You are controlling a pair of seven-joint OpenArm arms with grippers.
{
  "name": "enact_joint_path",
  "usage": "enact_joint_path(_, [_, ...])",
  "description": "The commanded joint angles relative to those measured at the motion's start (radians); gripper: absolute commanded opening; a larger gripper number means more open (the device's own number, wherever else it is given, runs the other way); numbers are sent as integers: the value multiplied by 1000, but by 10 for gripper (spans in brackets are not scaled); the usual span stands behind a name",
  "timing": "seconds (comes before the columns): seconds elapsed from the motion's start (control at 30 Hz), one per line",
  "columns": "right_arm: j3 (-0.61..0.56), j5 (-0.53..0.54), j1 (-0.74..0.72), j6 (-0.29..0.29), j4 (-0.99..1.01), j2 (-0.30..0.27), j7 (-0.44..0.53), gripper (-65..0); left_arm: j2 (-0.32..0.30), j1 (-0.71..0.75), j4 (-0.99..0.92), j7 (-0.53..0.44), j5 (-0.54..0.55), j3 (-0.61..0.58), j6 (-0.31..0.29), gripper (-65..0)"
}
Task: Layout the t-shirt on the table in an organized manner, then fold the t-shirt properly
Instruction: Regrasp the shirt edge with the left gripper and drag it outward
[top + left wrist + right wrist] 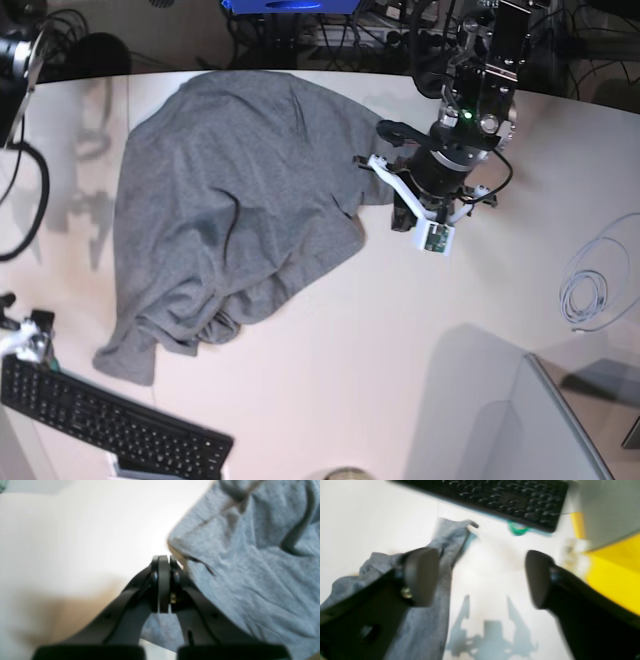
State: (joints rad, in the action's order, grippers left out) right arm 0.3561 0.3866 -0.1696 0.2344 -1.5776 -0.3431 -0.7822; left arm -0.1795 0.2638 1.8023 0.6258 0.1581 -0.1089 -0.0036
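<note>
Black right gripper (482, 577) fingers fill the right wrist view, spread wide apart with nothing between them; the crumpled heather-grey cotton t-shirt (430, 600) lies under and beside one finger, with a black keyboard (495, 497) beyond. Only the base view shows the whole t-shirt (230, 200) spread rumpled on the large white table (350, 380). In the left wrist view, the left gripper (163, 560) is closed, empty, just beside the shirt's edge (250, 567).
</note>
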Motion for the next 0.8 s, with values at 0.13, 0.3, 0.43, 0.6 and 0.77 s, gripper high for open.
enact_joint_path(0.13, [114, 13, 230, 10, -212, 78, -96, -159, -10, -11, -28, -25, 73, 131, 17, -650])
enact_joint_path(0.3, [145, 13, 427, 26, -303, 255, -92, -167, -15, -34, -97, -28, 111, 56, 17, -449])
enact_joint_path(0.43, [4, 8, 517, 135, -330, 293, -72, -221, -27, -65, -146, -31, 111, -44, 17, -599])
enact_joint_path(0.6, [-164, 7, 543, 155, -271, 292, -76, -510, -25, -57, -144, -31, 117, 30, 17, -650])
enact_joint_path(0.77, [-199, 5, 525, 155, -123, 293, -75, -632, -27, -30, -152, -31, 117, 160, 17, -650])
